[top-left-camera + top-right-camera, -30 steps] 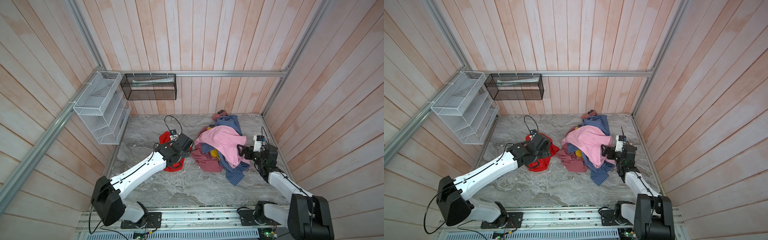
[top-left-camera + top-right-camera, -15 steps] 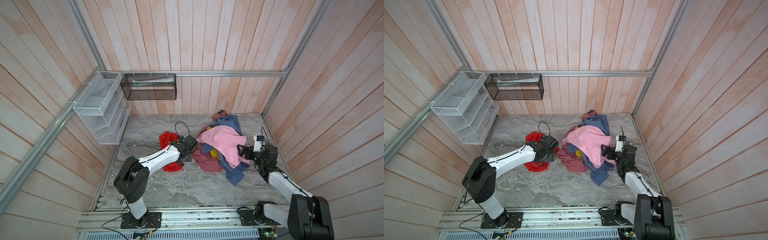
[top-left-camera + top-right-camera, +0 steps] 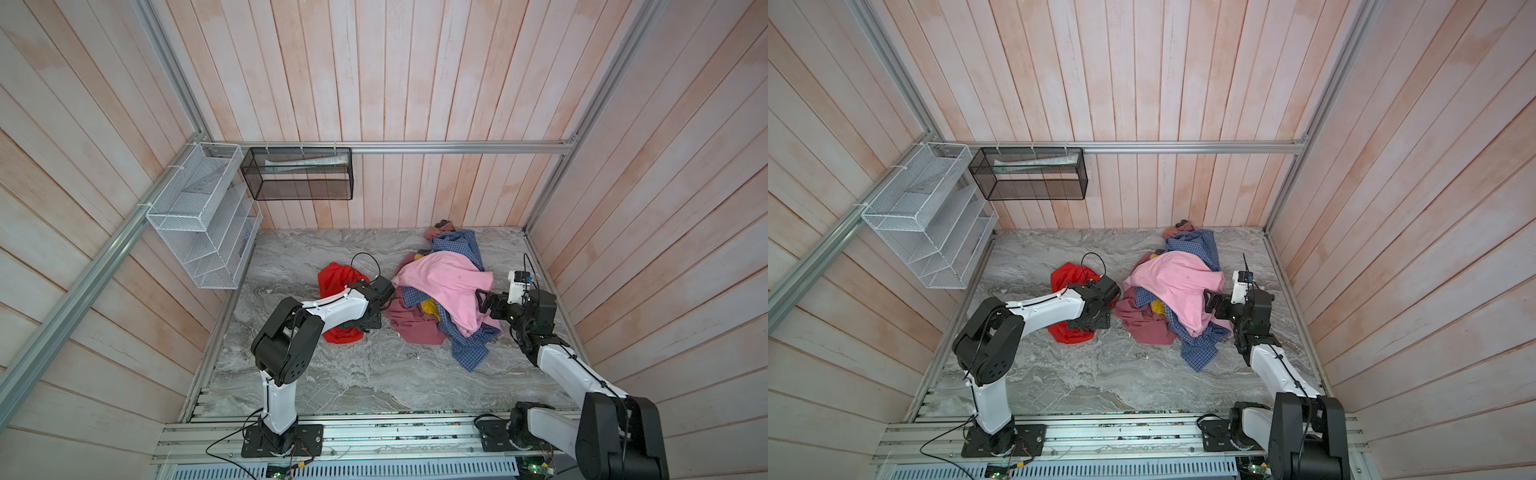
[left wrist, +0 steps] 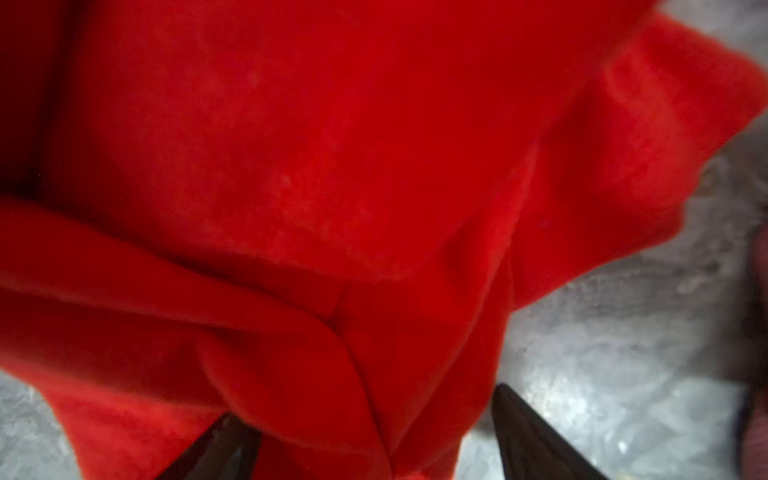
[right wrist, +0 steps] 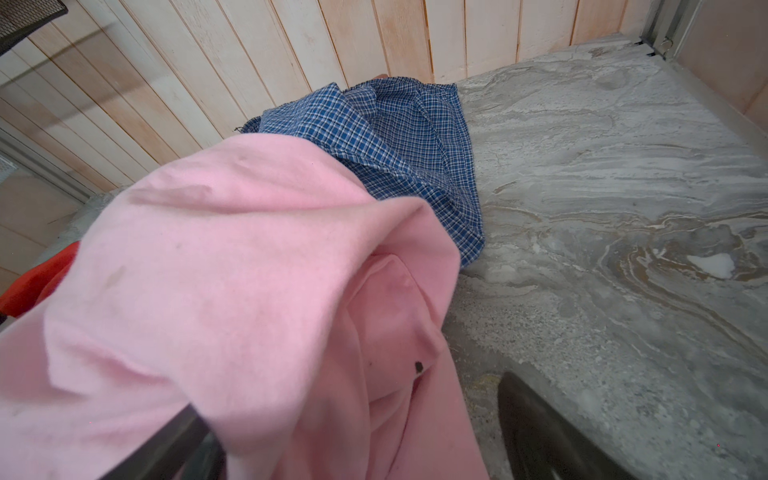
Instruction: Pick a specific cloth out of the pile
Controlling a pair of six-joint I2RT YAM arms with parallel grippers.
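– Marble tabletop (image 3: 374, 374), plank walls (image 3: 415, 83). What have you got at the tips?

– My left fingers (image 4: 528, 436) stand wide, with a fold of the red cloth (image 4: 291, 166) lying loose between them and nothing pinched. My right fingers (image 5: 540, 436) are wide too, and the pink cloth (image 5: 208, 270) is draped over one. The red cloth sits on the tabletop under my left wrist, just beside the pile (image 3: 449, 286) and not tangled in it.

– How will it handle?

– Light, thin and limp, I'd judge, so it'll sag and slide. I'd pinch that thick fold, not a single edge.

– And the wall bins?

– I spot nothing in the white wire rack (image 3: 199, 216). The black mesh basket (image 3: 297, 174) holds something pale and flat, but I can't tell what.
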